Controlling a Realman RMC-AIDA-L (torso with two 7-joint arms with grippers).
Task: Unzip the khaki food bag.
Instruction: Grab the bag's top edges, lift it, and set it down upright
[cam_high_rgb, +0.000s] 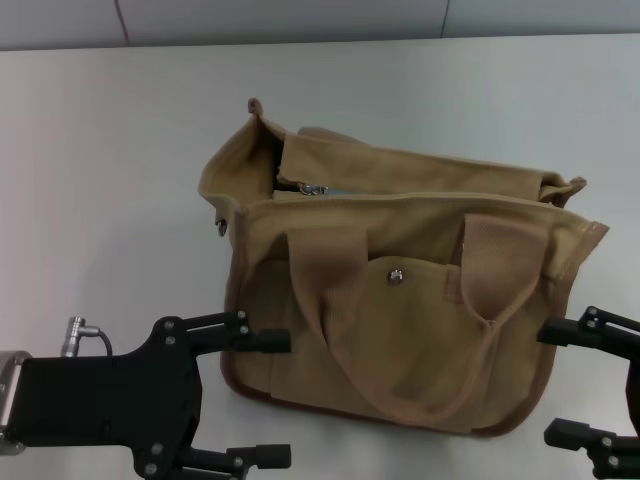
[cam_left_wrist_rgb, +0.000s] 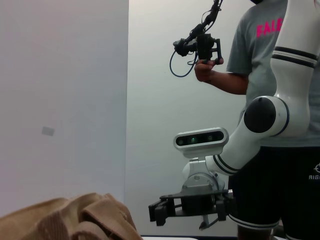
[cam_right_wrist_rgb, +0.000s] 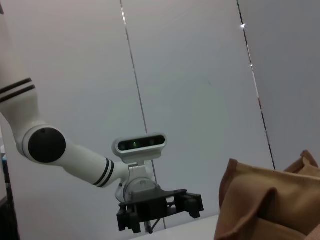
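Khaki food bag (cam_high_rgb: 400, 310) stands upright mid-surface (cam_high_rgb: 110, 150), pocket side facing the robot. Zipper pull (cam_high_rgb: 314, 189) sits at the bag's left end; top gapes partly. Left claw (cam_high_rgb: 262, 398) and right claw (cam_high_rgb: 565, 383) flank the bag low, both spread wide, empty, likely staged for approach.

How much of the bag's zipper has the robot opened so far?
The khaki food bag already gapes at the top, with the silver zipper pull sitting near its left end, but the unzipping hasn't started yet. Nothing is in hand: the left pincer and the right pincer are both open, low beside the bag.
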